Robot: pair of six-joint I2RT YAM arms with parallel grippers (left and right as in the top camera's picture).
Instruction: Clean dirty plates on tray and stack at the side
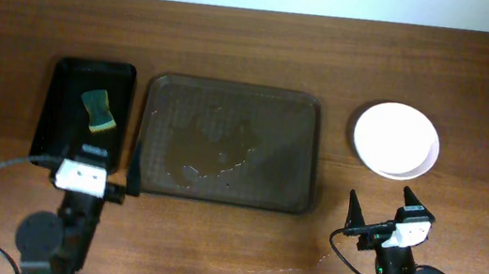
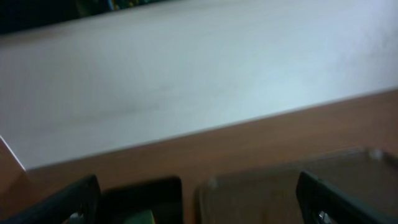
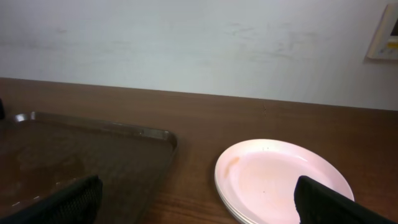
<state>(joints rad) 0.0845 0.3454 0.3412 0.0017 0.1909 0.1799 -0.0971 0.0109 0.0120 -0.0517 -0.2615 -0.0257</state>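
Note:
The white plates (image 1: 395,140) stand in one stack on the table right of the brown tray (image 1: 304,154). In the right wrist view the stack (image 3: 280,180) shows a faint orange smear on the top plate, with the tray's corner (image 3: 149,134) to its left. The tray holds no plates, only wet patches. My left gripper (image 1: 101,184) is open near the tray's front left corner (image 2: 261,186), empty. My right gripper (image 1: 384,212) is open and empty, in front of the plate stack.
A narrow glossy black tray (image 1: 62,122) stands left of the brown tray, holding a green and yellow sponge (image 1: 99,110). A pale wall lies beyond the table's far edge. Cables run from both arm bases at the front.

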